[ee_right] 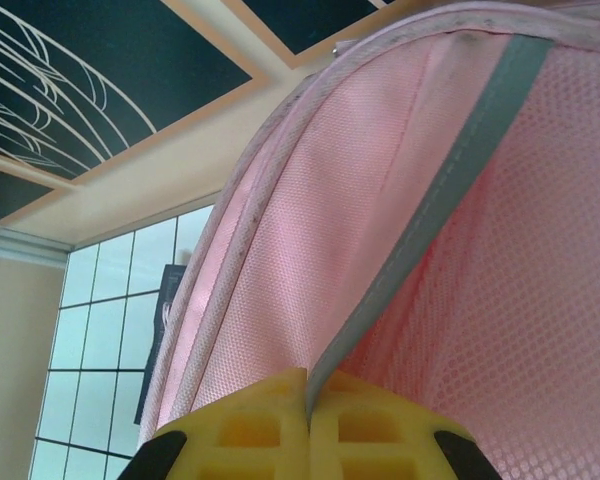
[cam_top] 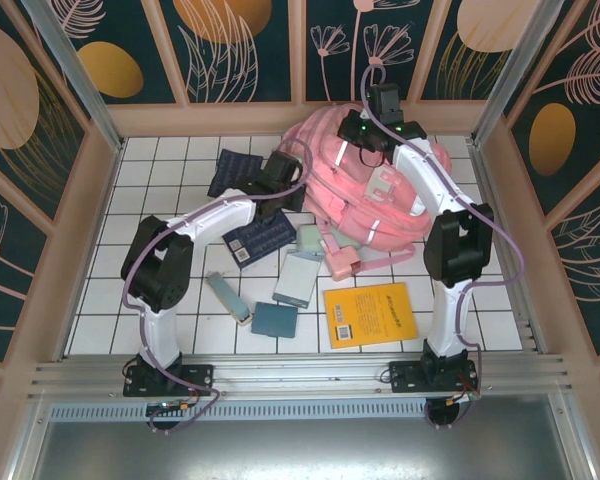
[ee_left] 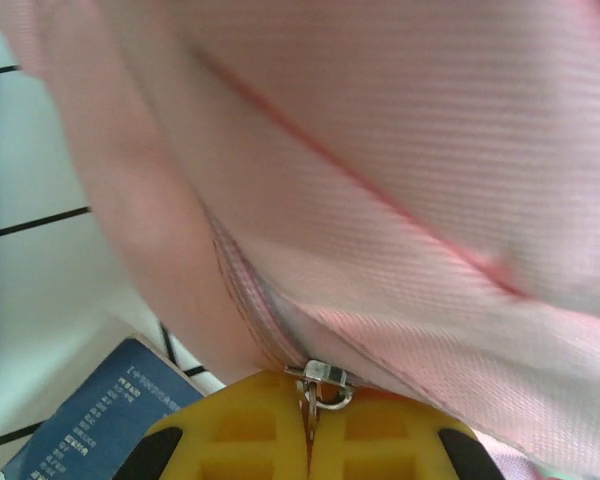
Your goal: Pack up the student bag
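Note:
The large pink student bag [cam_top: 365, 190] lies at the back middle of the tiled table. My left gripper [cam_top: 298, 178] is at its left side, shut on the metal zipper pull [ee_left: 325, 383] of a closed zipper seam; pink fabric [ee_left: 410, 170] covers most of the left wrist view. At the bag's far top edge my right gripper [cam_top: 372, 152] is shut on a grey trim strip [ee_right: 450, 190] between plain pink fabric and pink mesh [ee_right: 540, 300]. Yellow fingertips [ee_right: 270, 410] press together on the strip.
Loose on the tiles in front of the bag: a dark blue book [cam_top: 259, 240], another dark notebook [cam_top: 235, 172], a yellow book [cam_top: 369, 314], a pale teal case [cam_top: 297, 279], a dark teal pad [cam_top: 274, 319], a slim pen box [cam_top: 229, 297], a small pink pouch [cam_top: 339, 256].

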